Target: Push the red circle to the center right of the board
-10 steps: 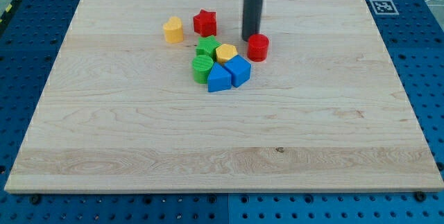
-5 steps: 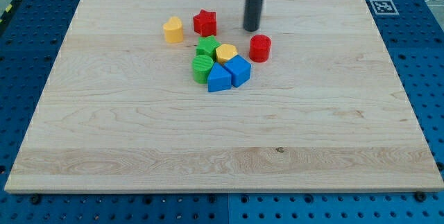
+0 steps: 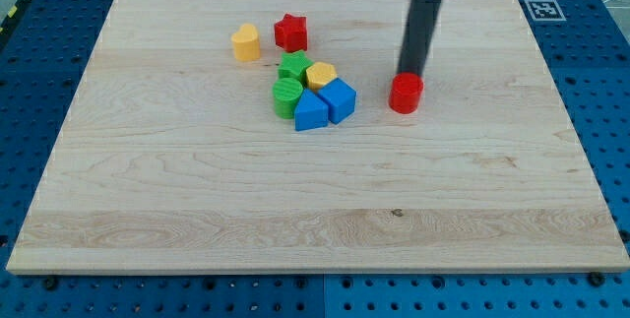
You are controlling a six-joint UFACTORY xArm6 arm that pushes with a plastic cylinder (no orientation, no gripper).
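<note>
The red circle [image 3: 405,94] is a short red cylinder on the wooden board [image 3: 315,200], a little right of the board's middle and in its upper half. My tip [image 3: 410,74] stands right behind it on its upper side, touching or nearly touching its top edge. The dark rod rises from there to the view's top.
Left of the red circle is a tight cluster: a green star [image 3: 293,66], a yellow hexagon [image 3: 321,75], a green cylinder [image 3: 287,96] and two blue blocks [image 3: 311,111] [image 3: 339,98]. A red star [image 3: 290,31] and a yellow block [image 3: 245,41] sit further up left.
The red circle has slid right and slightly down, away from the cluster. My tip has moved right and down with it, from the circle's upper left to just above it.
</note>
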